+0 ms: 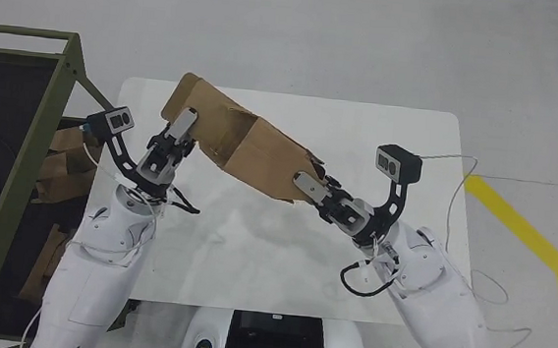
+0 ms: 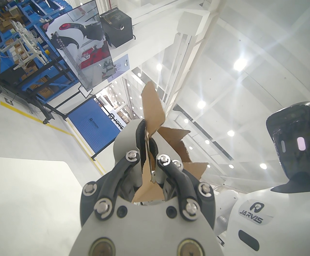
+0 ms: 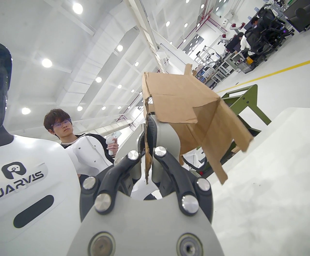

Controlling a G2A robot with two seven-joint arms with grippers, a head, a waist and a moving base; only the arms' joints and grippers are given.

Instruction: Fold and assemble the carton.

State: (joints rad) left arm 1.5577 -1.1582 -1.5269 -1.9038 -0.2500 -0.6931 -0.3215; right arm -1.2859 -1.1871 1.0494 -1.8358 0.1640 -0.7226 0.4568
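Top view: a brown carton, partly opened out with its flaps loose, was held above the white table, between the two arms. The left gripper gripped the carton's end nearer the table's left edge, and the right gripper gripped the opposite end, near the table's middle. Beside the table's left edge stood a green metal cart, with flat brown cardboard pieces lying in it.

Left wrist view: the left gripper had its fingers pressed together on a thin edge of the carton, pinching the cardboard sheet between the dark pads. Jagged flaps of the carton fanned out beyond the fingers. A corner of the table lay below.

Right wrist view: the right gripper likewise pinched a torn cardboard edge between its closed fingers. The carton rose from the grip and spread away as a half-open box shape, its hollow facing down toward the table, with one long flap hanging. The inside of the carton looked bare. The green cart stood beyond the table's far edge.
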